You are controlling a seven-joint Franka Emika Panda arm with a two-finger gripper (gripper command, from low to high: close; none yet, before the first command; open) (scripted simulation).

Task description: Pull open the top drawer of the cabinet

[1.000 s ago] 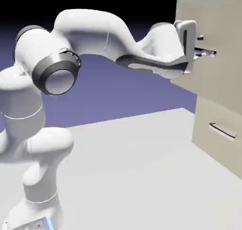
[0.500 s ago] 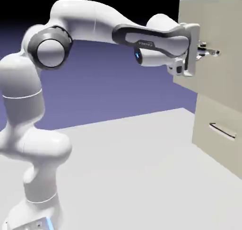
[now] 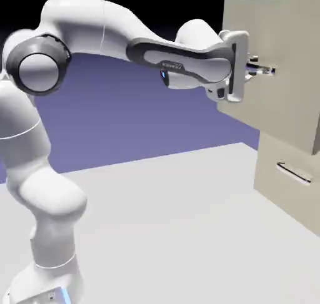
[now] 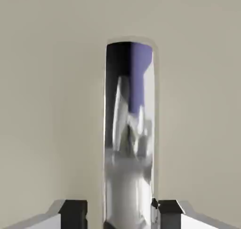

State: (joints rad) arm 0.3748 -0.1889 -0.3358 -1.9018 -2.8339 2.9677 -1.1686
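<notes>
Top drawer (image 3: 281, 65) sits at the upper part of the cabinet (image 3: 294, 190), at the exterior view's right, and its front already stands out ahead of the lower drawer (image 3: 290, 184) face, so it looks partly pulled. Its handle (image 4: 129, 129) is a thin bar; in the hand view it fills the middle as a shiny reflective strip against plain beige wood. Hand (image 3: 259, 70) is open around that handle: both grey fingertips (image 4: 74, 213) sit at either side of the bar, with a clear gap visible at the left one. The white arm (image 3: 181, 59) reaches in level from the left, wrist right at the drawer front.

Risks, as judged from here:
- Grip would be only on a thin, smooth bar. If the pull goes off the drawer's slide line, the fingers could slide along or off the handle.
- Pull angled sideways or up could jam the drawer in its track.
- The wrist housing is near the drawer front; a twist could knock it against the wood.
- The lower drawer's handle (image 3: 294, 172) is well apart, so there's no mix-up risk.
- Worktop (image 3: 175, 221) is bare under the arm; nothing to hit there.
</notes>
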